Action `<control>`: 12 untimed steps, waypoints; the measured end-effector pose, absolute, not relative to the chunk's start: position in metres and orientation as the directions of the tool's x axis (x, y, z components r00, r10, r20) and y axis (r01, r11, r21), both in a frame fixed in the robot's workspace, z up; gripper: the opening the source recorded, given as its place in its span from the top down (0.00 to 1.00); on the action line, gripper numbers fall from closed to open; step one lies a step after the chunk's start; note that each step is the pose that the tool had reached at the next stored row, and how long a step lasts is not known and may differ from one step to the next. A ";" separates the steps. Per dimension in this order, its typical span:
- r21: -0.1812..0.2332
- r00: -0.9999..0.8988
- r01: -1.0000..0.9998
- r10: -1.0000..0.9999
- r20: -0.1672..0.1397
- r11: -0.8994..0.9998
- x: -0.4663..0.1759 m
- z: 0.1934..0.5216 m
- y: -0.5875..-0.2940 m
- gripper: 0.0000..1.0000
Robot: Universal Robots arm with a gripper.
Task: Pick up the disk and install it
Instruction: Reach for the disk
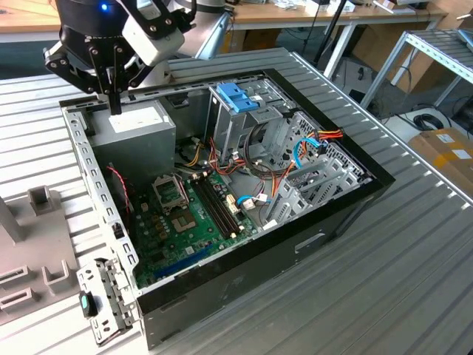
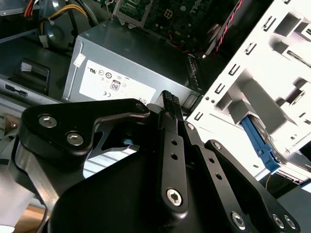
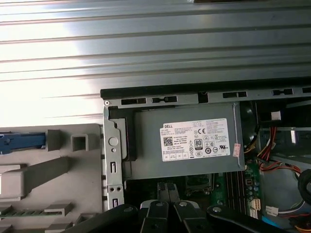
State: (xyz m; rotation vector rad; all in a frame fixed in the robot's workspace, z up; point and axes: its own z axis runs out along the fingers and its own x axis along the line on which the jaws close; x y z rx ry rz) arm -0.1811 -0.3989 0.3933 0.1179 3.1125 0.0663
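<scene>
Robot gripper point(image 1: 114, 108), fingers pressed together and grasping nothing, is hovering just above the grey power-supply box point(image 1: 140, 129). The disk point(image 3: 19, 141), its blue rail showing, is lying near that box in a grey fixture point(image 3: 73, 179).

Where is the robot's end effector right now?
In the exterior view's upper left, the end effector hangs over the grey power-supply box inside the open computer case.

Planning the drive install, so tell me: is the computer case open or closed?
Open. The computer case has no side panel on; its motherboard and power supply lie exposed.
</scene>
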 end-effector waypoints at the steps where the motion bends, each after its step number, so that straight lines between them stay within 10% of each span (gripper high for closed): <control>1: 0.044 -0.997 0.075 0.076 -0.025 0.996 -0.181 0.393 -0.399 0.89; 12: 0.044 -0.997 0.075 0.076 -0.025 0.996 -0.185 0.393 -0.399 0.89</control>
